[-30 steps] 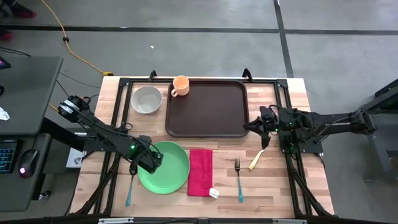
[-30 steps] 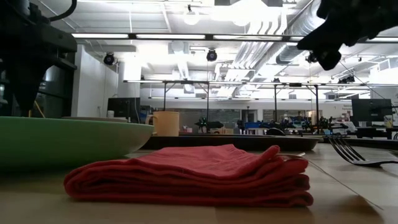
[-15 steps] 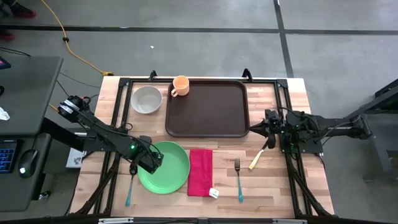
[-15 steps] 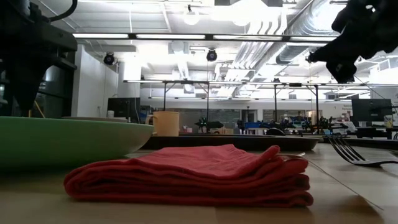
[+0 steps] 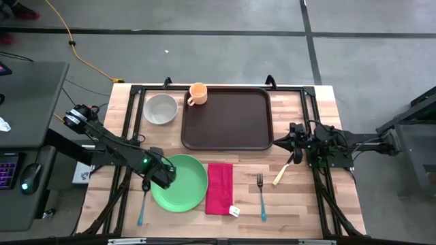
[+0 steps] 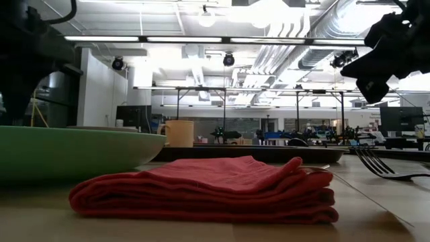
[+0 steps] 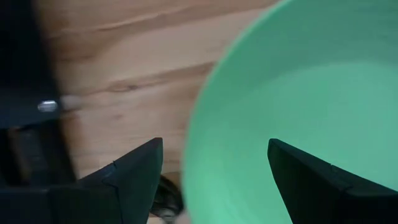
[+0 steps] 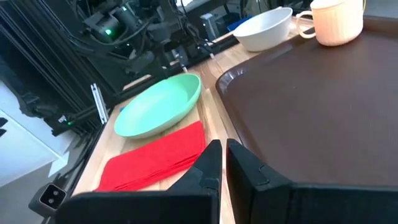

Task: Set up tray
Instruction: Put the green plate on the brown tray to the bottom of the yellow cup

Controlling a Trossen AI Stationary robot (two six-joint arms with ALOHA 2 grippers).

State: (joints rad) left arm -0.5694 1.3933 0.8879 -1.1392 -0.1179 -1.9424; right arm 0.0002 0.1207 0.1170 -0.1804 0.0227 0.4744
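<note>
Straddling the rim of the green plate (image 5: 182, 182) with its fingers spread wide and nothing held, the left gripper (image 5: 158, 178) looks set to grasp it; next it must close and carry the plate onto the tray (image 5: 227, 118), which lies just beyond the plate. Right gripper (image 5: 291, 135) waits pinched together and empty beside the tray's right edge

A robotics lab or industrial workshop is indicated. In the low view a high open ceiling is seen w/ exposed ducts (image 6: 316, 40), pipes and strip lights (image 6: 144, 39), plus metal frames (image 6: 269, 91) and monitors (image 6: 396, 121) further back. From above, a bare concrete floor (image 5: 204, 54) marked w/ dark tape lines is shown, a yellow cable (image 5: 75, 44) is trailed across it, and a black frame is set on a wooden counter. A desk w/ keyboard (image 5: 8, 170) and mouse (image 5: 26, 185) is placed alongside.
</note>
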